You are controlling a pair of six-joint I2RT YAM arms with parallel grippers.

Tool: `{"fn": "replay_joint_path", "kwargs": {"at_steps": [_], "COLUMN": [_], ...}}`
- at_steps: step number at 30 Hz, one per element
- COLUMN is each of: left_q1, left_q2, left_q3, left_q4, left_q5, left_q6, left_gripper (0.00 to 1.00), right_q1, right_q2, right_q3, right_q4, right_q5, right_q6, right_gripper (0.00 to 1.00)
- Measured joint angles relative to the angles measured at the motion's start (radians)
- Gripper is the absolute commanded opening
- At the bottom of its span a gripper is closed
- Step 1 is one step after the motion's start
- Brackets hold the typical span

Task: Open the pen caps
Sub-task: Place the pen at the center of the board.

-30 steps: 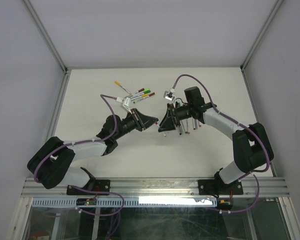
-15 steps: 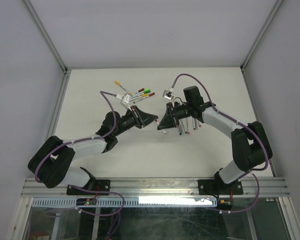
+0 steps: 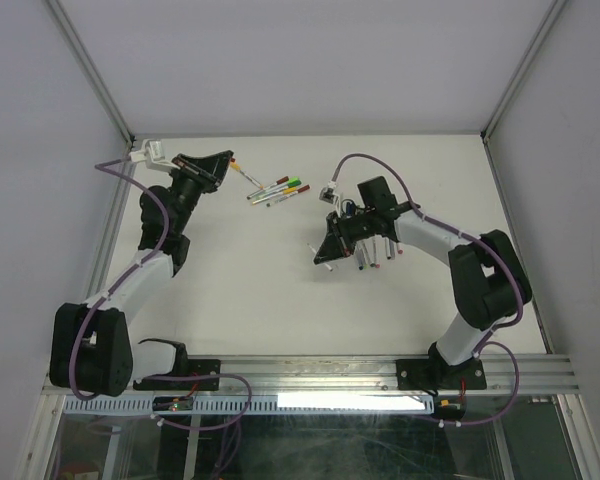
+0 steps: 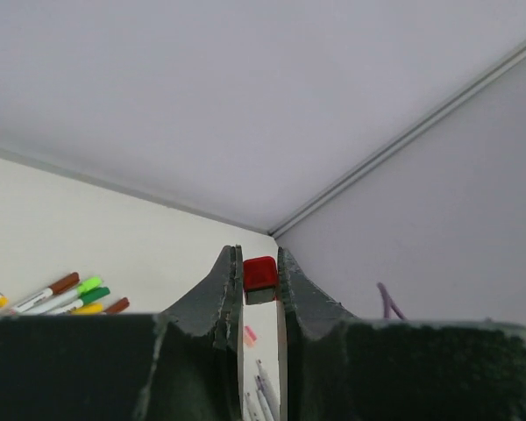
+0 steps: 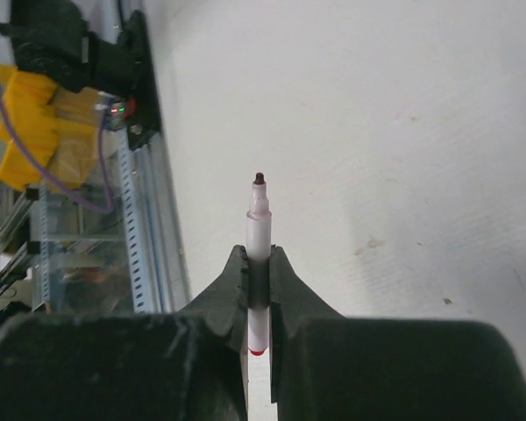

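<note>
Red plastic pen cap (image 4: 260,274), clamped in left gripper (image 3: 220,162), moves to upper left, clear of white-barrelled pen (image 5: 259,219) pinched by right gripper (image 5: 259,261): one pen opened

Seeing 2 arms (image 3: 140,270). Capped pens (image 3: 278,188): 6, five bunched plus one apart. Uncapped pens (image 3: 376,258): at least 3 lying together, partly hidden, plus 1 separate uncapped pen (image 5: 258,237). Caps off: 1 red cap (image 4: 260,274), 1 pink stub (image 4: 250,335), maybe another cap.
</note>
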Motion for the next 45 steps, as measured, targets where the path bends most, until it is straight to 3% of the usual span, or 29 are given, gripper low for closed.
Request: {"fn": "replay_joint_path", "kwargs": {"at_steps": [13, 19, 26, 32, 45], "left_q1": [-0.014, -0.021, -0.079, -0.133, -0.184], "left_q2": [-0.108, -0.145, -0.156, -0.148, -0.116], "left_q3": [-0.281, -0.381, -0.401, -0.423, -0.438], "left_q4": [-0.014, -0.022, -0.013, 0.018, 0.05], "left_q5": [0.064, 0.084, 0.081, 0.064, 0.032], "left_q6": [-0.081, -0.129, -0.15, -0.159, -0.171], "left_gripper": [0.0, 0.0, 0.0, 0.0, 0.0], "right_q1": [0.037, 0.064, 0.074, 0.076, 0.079], "right_q2": [0.044, 0.044, 0.094, 0.105, 0.108], "right_q3": [-0.008, -0.008, 0.014, 0.031, 0.036], "right_q4": [0.01, 0.006, -0.01, -0.013, -0.018], "right_q5": [0.683, 0.933, 1.047, 1.099, 1.096], "right_q6": [0.24, 0.3, 0.315, 0.31, 0.296], "right_gripper": [0.01, 0.08, 0.17, 0.31, 0.34]}}
